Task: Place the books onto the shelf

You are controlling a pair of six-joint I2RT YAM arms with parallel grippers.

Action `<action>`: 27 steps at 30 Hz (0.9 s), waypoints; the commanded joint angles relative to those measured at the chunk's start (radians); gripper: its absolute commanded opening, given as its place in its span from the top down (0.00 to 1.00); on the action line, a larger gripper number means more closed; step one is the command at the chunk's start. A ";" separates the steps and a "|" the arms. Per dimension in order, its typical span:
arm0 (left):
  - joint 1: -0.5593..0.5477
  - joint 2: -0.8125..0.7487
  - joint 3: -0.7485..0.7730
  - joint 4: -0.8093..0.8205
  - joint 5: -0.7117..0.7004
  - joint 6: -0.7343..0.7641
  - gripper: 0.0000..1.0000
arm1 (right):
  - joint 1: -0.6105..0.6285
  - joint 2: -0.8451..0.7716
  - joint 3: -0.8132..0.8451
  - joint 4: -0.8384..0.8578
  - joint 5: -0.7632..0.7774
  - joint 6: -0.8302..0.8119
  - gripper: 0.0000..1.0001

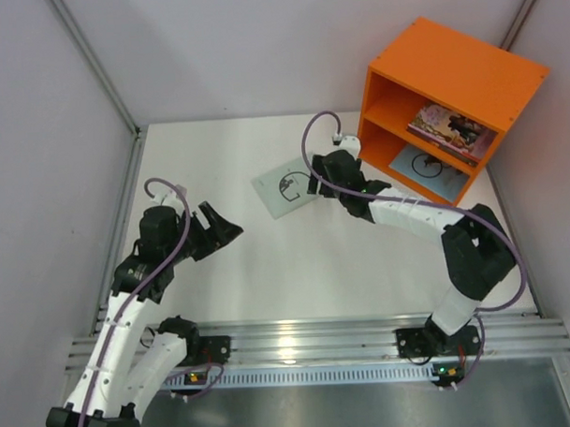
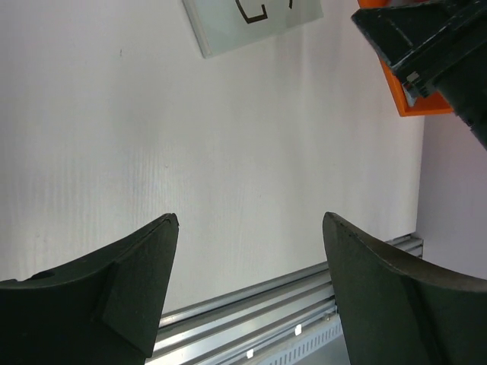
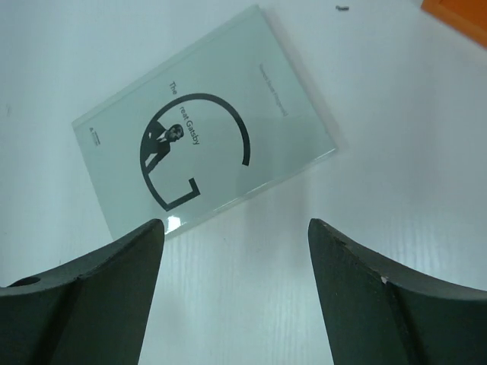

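Here, the right hand, spread wide, hovers with the pale green book just ahead; the left hand gapes too.

Seen from above, the right claw and its cable cover the right edge of the pale green book, so that edge cannot be traced. Inside the shelf, the pink illustrated book tops a stack whose count cannot be told. The light blue book shows only its front part, the rest out of sight deeper in. The left wrist view cuts the green book off at the top edge and shows only an orange shelf corner behind the right arm. In the right wrist view the cover's small print is blurred, and a dark speck on the counter is too small to name.
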 commanded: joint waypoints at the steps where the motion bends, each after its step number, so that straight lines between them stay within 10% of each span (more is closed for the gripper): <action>1: -0.002 0.041 0.038 0.135 -0.055 0.028 0.18 | 0.004 0.120 0.088 0.042 -0.012 0.192 0.23; 15: 0.013 0.243 0.037 0.270 -0.049 -0.012 0.22 | -0.101 0.490 0.481 -0.030 0.066 -0.207 0.13; 27: 0.111 0.348 0.006 0.342 0.002 -0.038 0.40 | -0.121 0.533 0.412 -0.027 -0.305 -0.233 0.26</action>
